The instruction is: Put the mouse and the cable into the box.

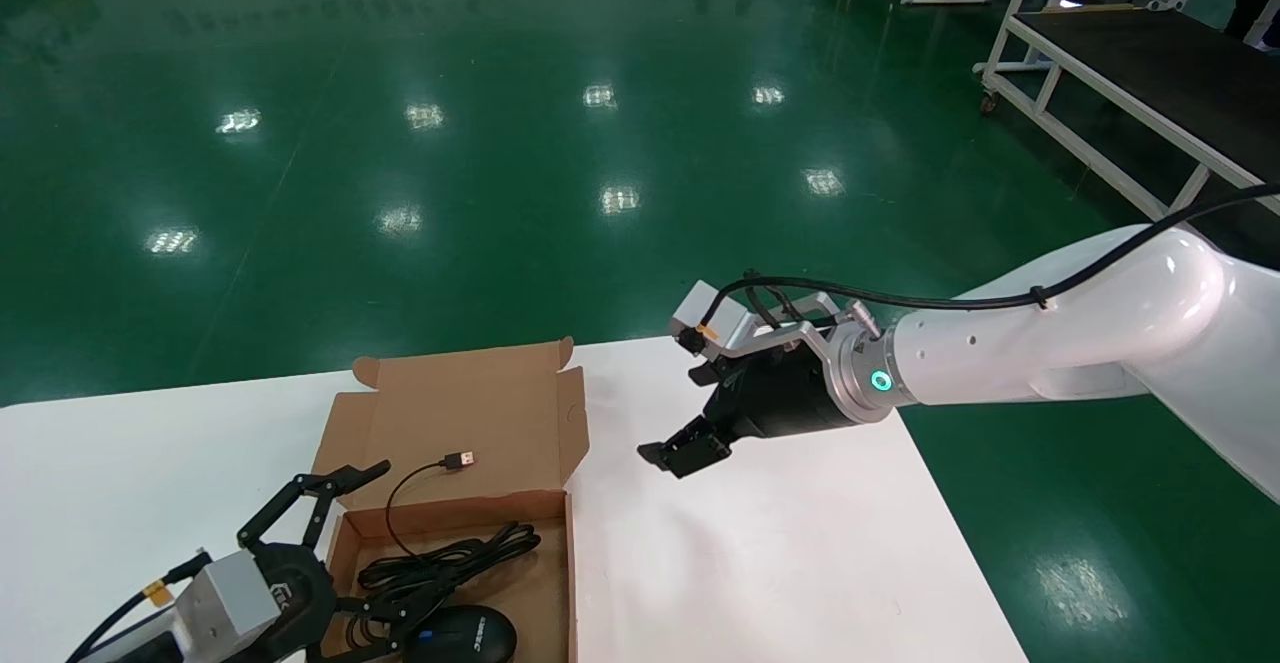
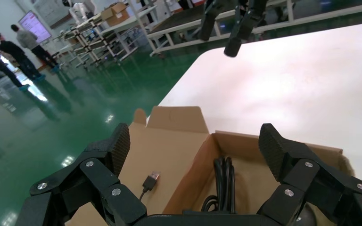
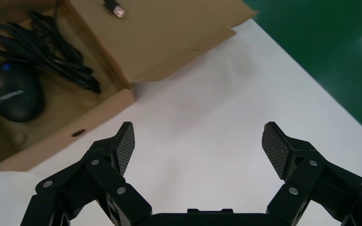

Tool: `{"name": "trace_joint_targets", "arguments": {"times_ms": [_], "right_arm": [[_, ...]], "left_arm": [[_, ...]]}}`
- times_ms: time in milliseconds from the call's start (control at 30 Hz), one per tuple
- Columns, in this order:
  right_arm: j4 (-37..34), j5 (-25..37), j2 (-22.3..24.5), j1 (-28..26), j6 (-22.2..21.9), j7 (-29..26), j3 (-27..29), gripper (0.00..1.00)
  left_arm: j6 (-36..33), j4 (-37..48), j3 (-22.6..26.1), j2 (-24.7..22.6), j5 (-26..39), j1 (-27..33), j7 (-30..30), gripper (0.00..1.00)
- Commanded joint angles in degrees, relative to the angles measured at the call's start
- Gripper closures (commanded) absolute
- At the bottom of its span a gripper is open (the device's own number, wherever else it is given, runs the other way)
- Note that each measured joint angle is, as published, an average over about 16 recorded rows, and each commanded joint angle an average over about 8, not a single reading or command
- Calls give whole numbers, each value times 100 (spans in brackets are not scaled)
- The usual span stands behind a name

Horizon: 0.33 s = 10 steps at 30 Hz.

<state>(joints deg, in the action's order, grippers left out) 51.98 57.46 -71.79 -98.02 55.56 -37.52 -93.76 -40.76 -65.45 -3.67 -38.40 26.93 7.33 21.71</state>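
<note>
Black computer mouse (image 1: 462, 636) and coiled black cable (image 1: 445, 561) inside brown cardboard box (image 1: 480, 408) at white desk's (image 1: 800, 563) near edge. Left gripper (image 2: 195, 146) spread wide, empty, over box. Right gripper (image 3: 199, 143) spread wide, empty, above desk's middle.

site: large factory-style robotics test hall. glossy green floor (image 1: 500, 143) mirrors ceiling lights; metal-framed workbenches (image 1: 1170, 73) stand in rows; wall screen (image 2: 35, 23) at the far end; people (image 2: 28, 40) stand in the aisle.

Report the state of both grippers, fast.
Left gripper: open, holding nothing, over the box.
Right gripper: open, empty, above the table.
</note>
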Motion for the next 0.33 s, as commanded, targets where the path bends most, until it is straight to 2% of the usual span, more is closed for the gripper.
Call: {"name": "trace_joint_targets", "arguments": {"times_ms": [33, 333], "right_arm": [[-97, 17, 16, 65, 7, 32, -29, 100], [-354, 39, 8, 238, -145, 339, 93, 100]], "left_arm": [[-7, -20, -30, 8, -10, -47, 10, 100], [-15, -83, -133, 22, -57, -233, 24, 100]]}}
